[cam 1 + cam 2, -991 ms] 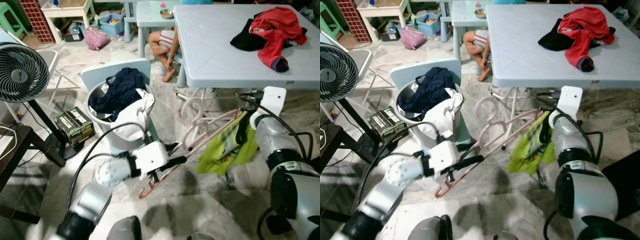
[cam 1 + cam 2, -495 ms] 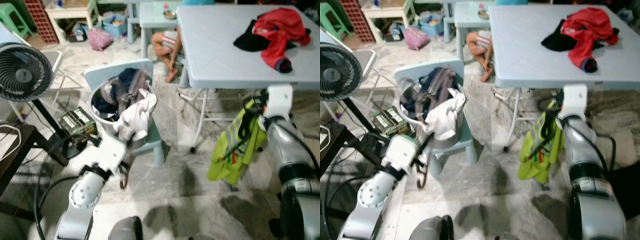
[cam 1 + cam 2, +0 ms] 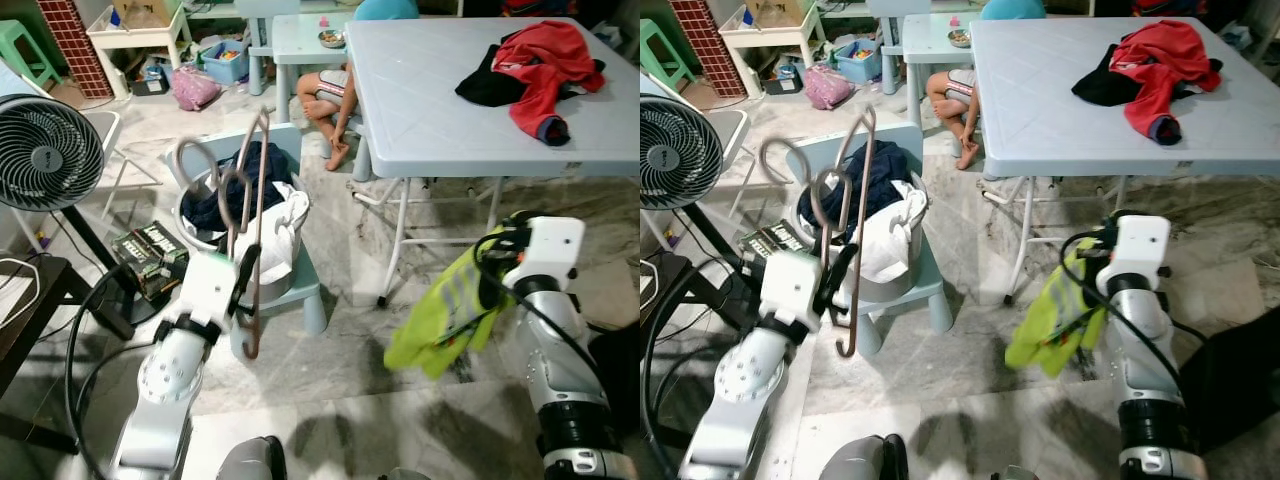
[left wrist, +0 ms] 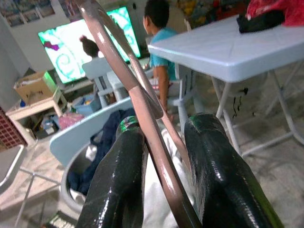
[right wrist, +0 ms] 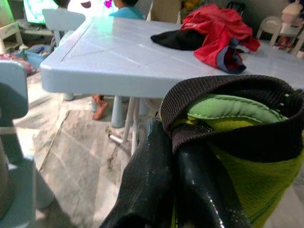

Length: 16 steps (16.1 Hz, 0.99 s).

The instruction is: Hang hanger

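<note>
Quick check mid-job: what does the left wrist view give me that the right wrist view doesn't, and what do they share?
Left wrist: the left gripper shut on the pink hangers, their bars running up between the two black fingers, with a lit screen and the clothes basket behind.

Right wrist: the right gripper shut on the green shirt, pinched at its dark collar band.

Both: the grey table, the red garment lying on it, and a person in a teal top sitting beyond.
</note>
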### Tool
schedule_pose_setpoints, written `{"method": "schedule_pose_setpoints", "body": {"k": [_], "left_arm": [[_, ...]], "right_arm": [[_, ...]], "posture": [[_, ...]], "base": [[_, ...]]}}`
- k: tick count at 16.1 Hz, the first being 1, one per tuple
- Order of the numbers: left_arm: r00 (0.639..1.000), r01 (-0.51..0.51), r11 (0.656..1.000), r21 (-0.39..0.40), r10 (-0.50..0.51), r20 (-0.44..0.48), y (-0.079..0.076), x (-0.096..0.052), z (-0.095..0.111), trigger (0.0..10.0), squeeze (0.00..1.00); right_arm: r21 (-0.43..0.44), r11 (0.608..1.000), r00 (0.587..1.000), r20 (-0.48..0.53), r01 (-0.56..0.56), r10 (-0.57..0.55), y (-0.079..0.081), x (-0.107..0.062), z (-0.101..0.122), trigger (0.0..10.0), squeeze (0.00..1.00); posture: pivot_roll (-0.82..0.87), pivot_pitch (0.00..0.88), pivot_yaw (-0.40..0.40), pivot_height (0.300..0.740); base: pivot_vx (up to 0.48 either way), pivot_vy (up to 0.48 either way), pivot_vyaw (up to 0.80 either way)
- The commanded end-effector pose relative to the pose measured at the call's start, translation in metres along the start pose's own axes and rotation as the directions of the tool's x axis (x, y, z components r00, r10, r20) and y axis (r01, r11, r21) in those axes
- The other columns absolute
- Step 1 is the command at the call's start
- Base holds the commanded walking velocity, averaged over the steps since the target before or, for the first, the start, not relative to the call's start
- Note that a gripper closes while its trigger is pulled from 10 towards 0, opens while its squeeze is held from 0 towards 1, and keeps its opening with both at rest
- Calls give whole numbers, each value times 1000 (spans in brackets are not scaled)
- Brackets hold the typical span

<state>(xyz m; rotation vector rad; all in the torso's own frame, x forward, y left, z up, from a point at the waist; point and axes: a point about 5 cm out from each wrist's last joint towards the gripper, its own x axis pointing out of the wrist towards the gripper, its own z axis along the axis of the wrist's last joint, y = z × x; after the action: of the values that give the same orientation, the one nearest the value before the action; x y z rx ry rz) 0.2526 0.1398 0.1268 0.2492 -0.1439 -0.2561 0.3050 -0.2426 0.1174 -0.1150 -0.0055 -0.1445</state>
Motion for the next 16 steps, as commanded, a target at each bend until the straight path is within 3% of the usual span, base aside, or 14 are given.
{"method": "schedule_pose_setpoints", "body": {"k": [1, 4, 11, 16], "left_arm": [[1000, -24, 1000, -7, 24, 14, 4, 0, 5, 10000, 0], [999, -47, 999, -12, 48, 10, 5, 0, 5, 10000, 0], [998, -64, 998, -16, 64, 8, 9, 2, 6, 10000, 0], [997, -72, 997, -27, 72, 8, 8, 3, 6, 10000, 0]], "right_arm": [[-1, 1000, 999, 32, -1, 1, 1, 1, 10, 10000, 0], [48, 999, 1000, 28, -15, 13, 7, 1, 16, 10000, 0], [78, 996, 999, -20, -37, 39, 9, -3, 15, 10000, 0], [39, 998, 998, -4, -57, 58, 13, -1, 20, 10000, 0]], "posture": [[-25, 1, 12, 740], [-21, 9, 1, 740], [-26, 17, 1, 740], [-27, 22, -6, 740]], "base": [[281, 0, 0], [361, 0, 0], [349, -324, 0], [337, -337, 0]]}}
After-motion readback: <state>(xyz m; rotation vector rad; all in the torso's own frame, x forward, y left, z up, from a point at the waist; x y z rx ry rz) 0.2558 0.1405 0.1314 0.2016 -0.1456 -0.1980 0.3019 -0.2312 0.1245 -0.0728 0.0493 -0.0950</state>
